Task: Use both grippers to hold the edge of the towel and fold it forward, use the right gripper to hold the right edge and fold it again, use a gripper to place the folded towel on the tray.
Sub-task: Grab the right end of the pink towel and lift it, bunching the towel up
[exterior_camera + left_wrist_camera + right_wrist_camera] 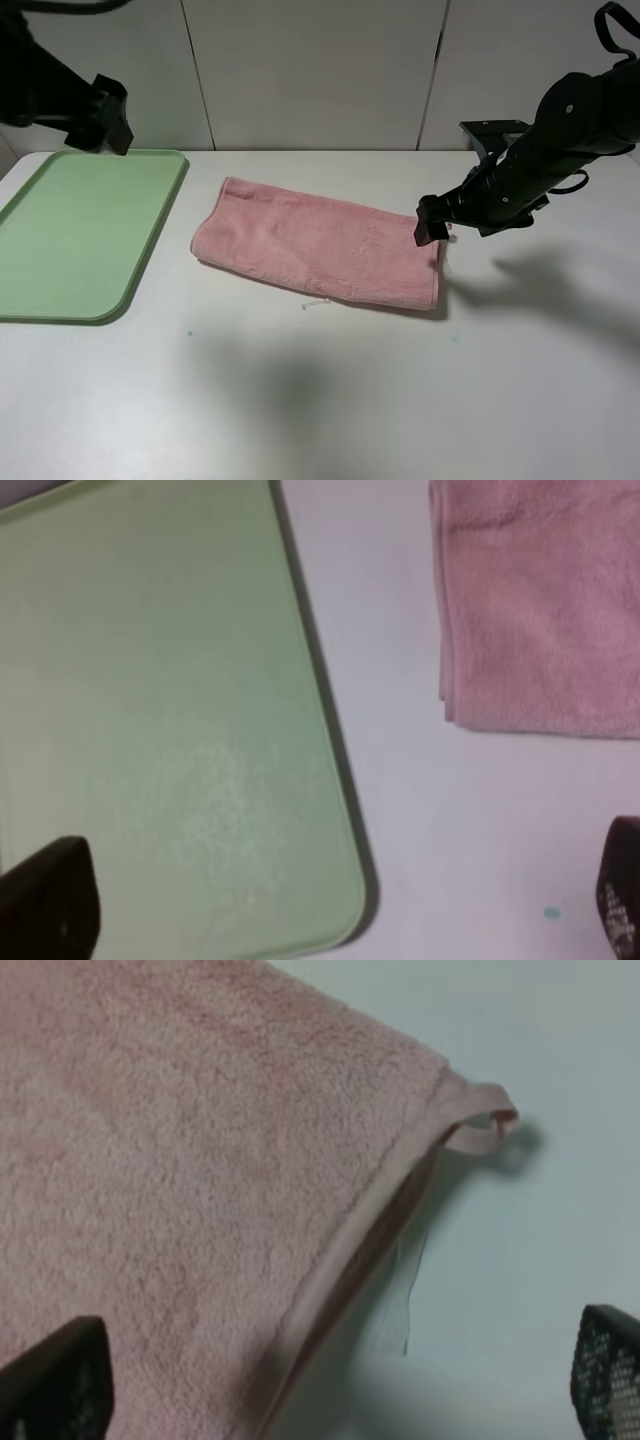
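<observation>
dusty-pink terry towel [318, 243], folded into a long band, lies flat in the middle of the white worktop [320, 400], slanting from far left to near right. a pale-green tray [80, 235] sits to its left, not touching it. the right hand [432, 222] hovers at the towel's right end, fingers spread wide, one over the cloth and one over bare worktop past the stitched hem [350, 1230]. the left hand [108, 128] hangs above the tray's far edge, also open. a loose thread [316, 302] lies by the towel's near edge.
</observation>
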